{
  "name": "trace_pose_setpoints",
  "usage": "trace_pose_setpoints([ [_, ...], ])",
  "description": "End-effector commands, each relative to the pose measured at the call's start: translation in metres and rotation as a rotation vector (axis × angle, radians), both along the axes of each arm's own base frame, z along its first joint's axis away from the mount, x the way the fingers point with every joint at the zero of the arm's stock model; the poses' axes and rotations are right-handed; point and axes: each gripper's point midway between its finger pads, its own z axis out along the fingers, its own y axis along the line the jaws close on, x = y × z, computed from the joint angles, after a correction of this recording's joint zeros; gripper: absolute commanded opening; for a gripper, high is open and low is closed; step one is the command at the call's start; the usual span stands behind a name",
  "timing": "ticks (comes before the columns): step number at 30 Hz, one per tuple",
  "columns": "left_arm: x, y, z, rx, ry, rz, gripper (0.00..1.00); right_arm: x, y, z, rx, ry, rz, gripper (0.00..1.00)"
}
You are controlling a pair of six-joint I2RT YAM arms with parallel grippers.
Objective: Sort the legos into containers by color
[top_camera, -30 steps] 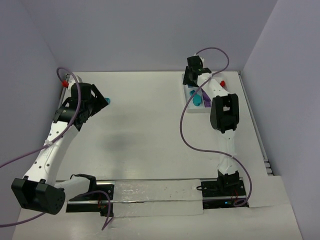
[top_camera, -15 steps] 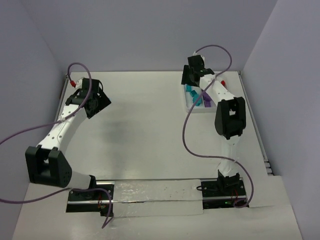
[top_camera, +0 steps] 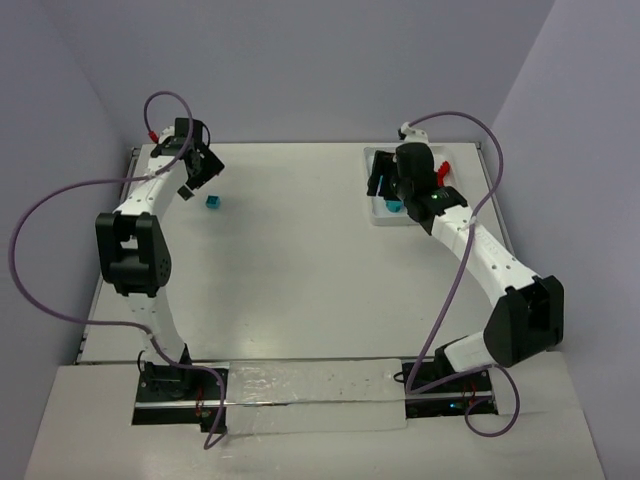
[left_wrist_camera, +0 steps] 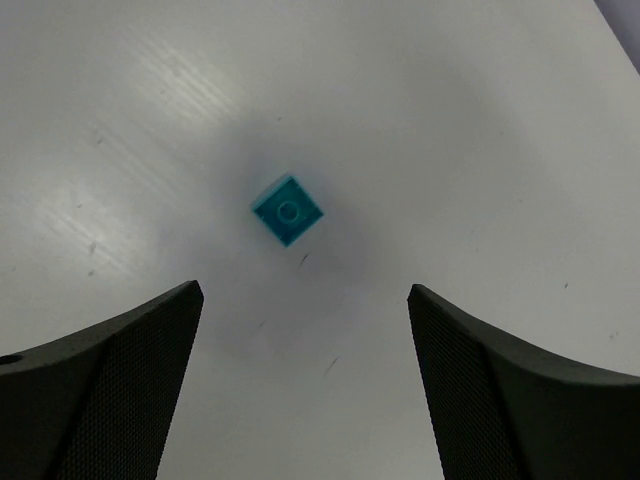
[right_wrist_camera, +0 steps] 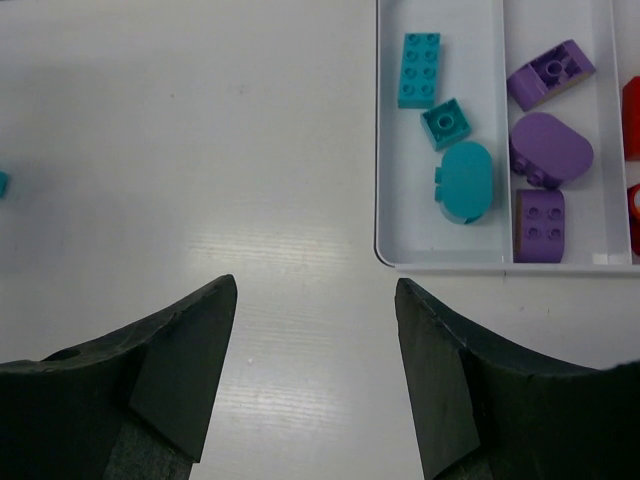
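Note:
One small teal lego (left_wrist_camera: 287, 209) lies alone on the table at the far left (top_camera: 212, 202). My left gripper (left_wrist_camera: 300, 290) hovers above and just short of it, open and holding nothing (top_camera: 190, 178). The containers are the compartments of a white tray (right_wrist_camera: 440, 262) at the far right (top_camera: 380, 215). One compartment holds three teal legos (right_wrist_camera: 446, 123), the one beside it three purple legos (right_wrist_camera: 551, 147), and red legos (right_wrist_camera: 632, 100) show at the frame edge. My right gripper (right_wrist_camera: 315, 290) stands open and empty over bare table at the tray's near-left corner (top_camera: 385, 188).
The table is boxed in by pale walls at the back and on both sides. Purple cables loop from both arms above the table. The stray teal lego also shows as a sliver at the left edge of the right wrist view.
The right arm has swung its elbow outward, the left inward. The left gripper drew back toward the far left corner and widened, uncovering the teal lego. The right jaws opened by the tray.

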Motion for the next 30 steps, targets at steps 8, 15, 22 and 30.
trace_pose_setpoints([
  [8,0.034,-0.010,-0.055,-0.078,0.090,0.121,0.99,-0.031,0.002,-0.006,-0.001,0.008,0.061,0.72],
  [15,0.025,-0.001,-0.080,-0.079,0.115,0.244,0.88,-0.039,-0.010,-0.026,-0.040,0.035,0.030,0.73],
  [22,0.031,-0.005,-0.099,-0.093,0.128,0.245,0.78,-0.039,-0.010,-0.032,-0.048,0.051,0.035,0.73],
  [30,0.028,-0.010,-0.117,-0.122,0.147,0.252,0.62,-0.040,-0.007,-0.033,-0.048,0.055,0.043,0.73],
])
